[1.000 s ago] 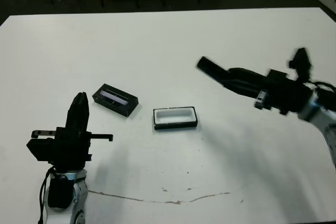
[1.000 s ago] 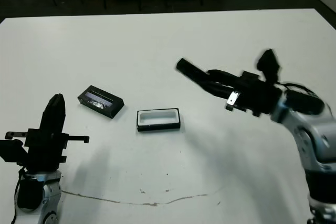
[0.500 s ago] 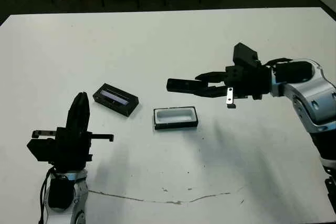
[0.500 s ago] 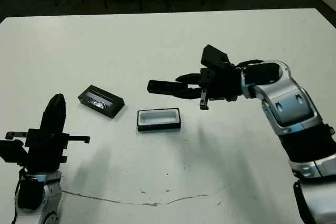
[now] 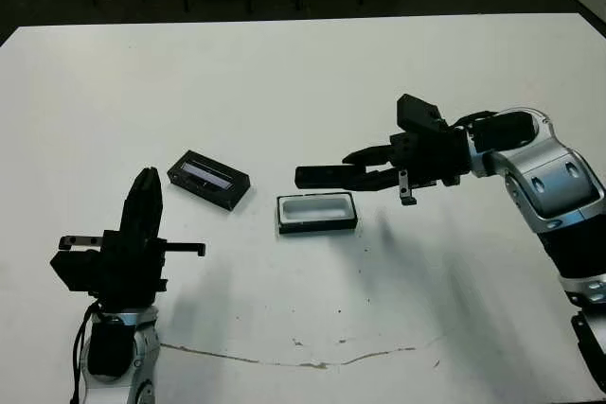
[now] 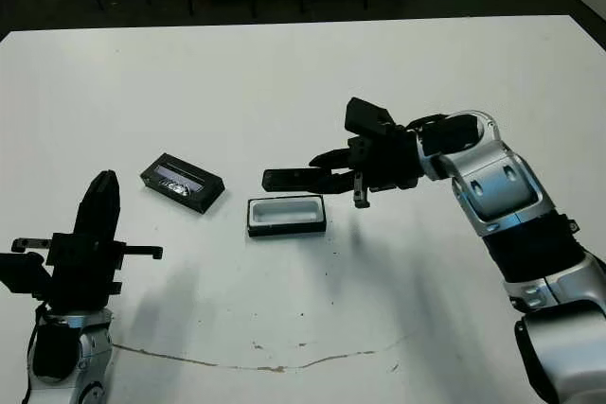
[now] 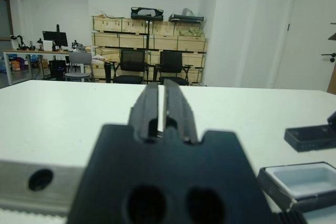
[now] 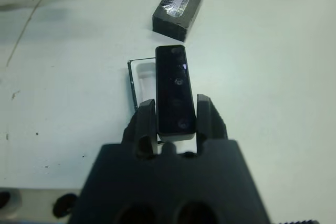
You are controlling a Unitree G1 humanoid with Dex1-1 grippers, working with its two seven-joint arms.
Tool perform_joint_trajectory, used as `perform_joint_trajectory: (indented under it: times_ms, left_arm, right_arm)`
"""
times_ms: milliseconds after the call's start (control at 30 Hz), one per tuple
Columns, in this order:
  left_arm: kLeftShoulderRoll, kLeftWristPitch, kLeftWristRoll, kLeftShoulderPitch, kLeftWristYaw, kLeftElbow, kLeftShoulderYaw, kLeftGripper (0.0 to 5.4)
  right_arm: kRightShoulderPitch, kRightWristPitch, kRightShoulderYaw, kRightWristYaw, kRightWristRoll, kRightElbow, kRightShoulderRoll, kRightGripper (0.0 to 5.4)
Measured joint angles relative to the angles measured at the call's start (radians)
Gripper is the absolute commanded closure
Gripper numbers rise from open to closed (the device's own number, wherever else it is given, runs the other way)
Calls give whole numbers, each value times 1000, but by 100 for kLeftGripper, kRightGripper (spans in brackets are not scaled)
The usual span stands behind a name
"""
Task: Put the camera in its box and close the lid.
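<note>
Camera held above the open box.
The right gripper clamps the camera at one end, above the box, whose white tray holds nothing. The lid lies beside it. The left gripper is nearly closed, empty.

From the right wrist, the camera is covering most of the box, leaving only a corner of white lining showing. The camera's near end is disappearing between the right gripper jaws. In the left wrist view, the box is running off the picture's edge.
</note>
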Motion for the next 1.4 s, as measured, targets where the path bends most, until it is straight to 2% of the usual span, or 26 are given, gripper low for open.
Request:
perform_joint_trajectory:
  times_ms: [533,867,1400]
  left_arm:
    - [-1,0,9,1,6,0,-7,540]
    - [-2,0,12,2,6,0,-12,540]
    - [-2,0,20,2,15,1,-15,540]
  right_arm:
    - [-14,-15,25,77,-28,70,29,489]
    - [-36,-54,56,106,-67,113,50,489]
    - [-38,-59,81,117,-105,129,64,489]
